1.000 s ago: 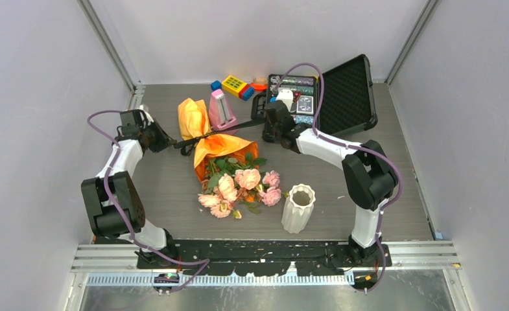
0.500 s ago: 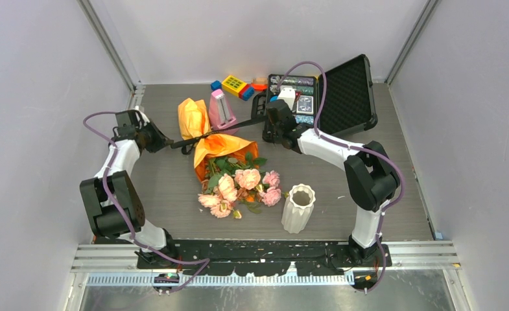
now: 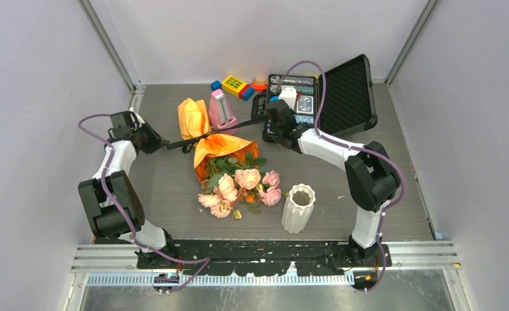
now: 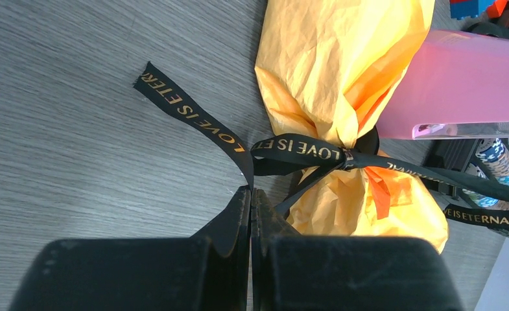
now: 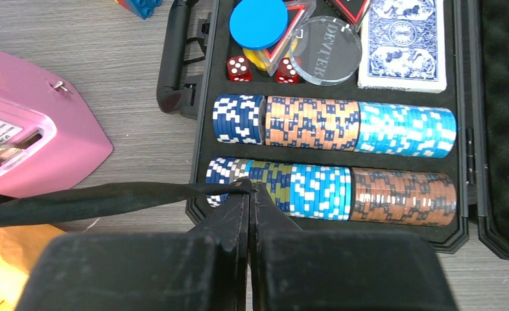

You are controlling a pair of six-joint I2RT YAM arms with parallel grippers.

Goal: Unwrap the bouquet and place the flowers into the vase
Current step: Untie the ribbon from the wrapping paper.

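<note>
The bouquet (image 3: 220,149) lies mid-table in crinkled orange paper (image 4: 332,65), its pink and peach flowers (image 3: 242,184) spilling toward the near edge. A black ribbon (image 3: 233,127) crosses its waist, knotted (image 4: 347,156) and stretched taut to both sides. At the ribbon's left part my left gripper (image 3: 164,145) (image 4: 251,192) is shut on it, while a lettered tail (image 4: 190,111) hangs loose above the table. My right gripper (image 3: 265,122) (image 5: 249,188) is shut on the right ribbon end (image 5: 109,201). The white ribbed vase (image 3: 298,207) stands upright, front right of the flowers.
A pink metronome-shaped object (image 3: 221,109) (image 5: 31,142) stands just behind the bouquet. An open black case (image 3: 345,94) with poker chips (image 5: 329,123), dice and cards sits at the back right, under my right gripper. Toy bricks (image 3: 235,85) lie by the back wall.
My left arm has drawn a little farther left with the ribbon in its grip. The right gripper shifted slightly toward the case. Bouquet, flowers and vase have stayed put.
</note>
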